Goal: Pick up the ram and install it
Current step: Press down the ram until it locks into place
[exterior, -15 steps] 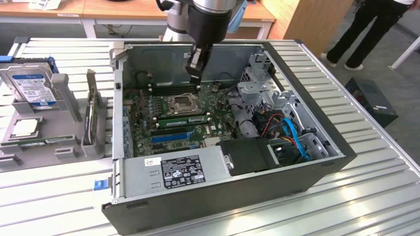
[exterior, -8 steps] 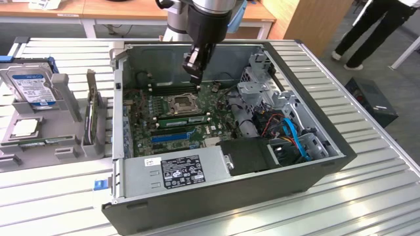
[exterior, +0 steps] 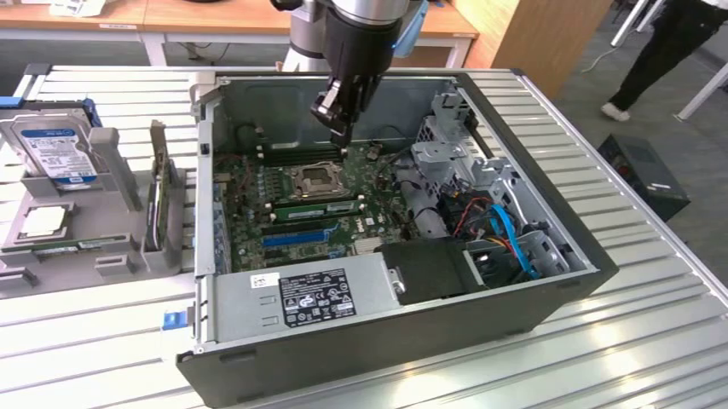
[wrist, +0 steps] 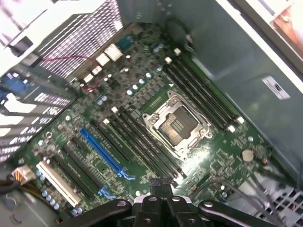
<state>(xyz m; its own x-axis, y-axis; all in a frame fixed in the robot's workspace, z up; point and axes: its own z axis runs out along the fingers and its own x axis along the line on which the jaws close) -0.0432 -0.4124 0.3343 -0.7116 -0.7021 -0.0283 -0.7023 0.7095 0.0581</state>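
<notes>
On power supply [exterior: 307, 298]: white label, text unreadable.

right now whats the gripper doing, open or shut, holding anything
gripper: shut, fingers together, nothing seen between them; it hangs above the motherboard inside the computer case, near the upper memory slots.

One open computer case [exterior: 376, 341] lies on the table, holding one motherboard [exterior: 302, 213] with one empty CPU socket [exterior: 315, 179], one blue expansion slot [wrist: 102, 151] and one white expansion slot [wrist: 57, 178]. One RAM stick [exterior: 315, 206] sits seated beside the socket, and one power supply [exterior: 307, 294] bears one black label. One hard drive [exterior: 51, 145] stands in the one grey holder [exterior: 108, 256], with one gripper [exterior: 333, 123] above the board.
</notes>
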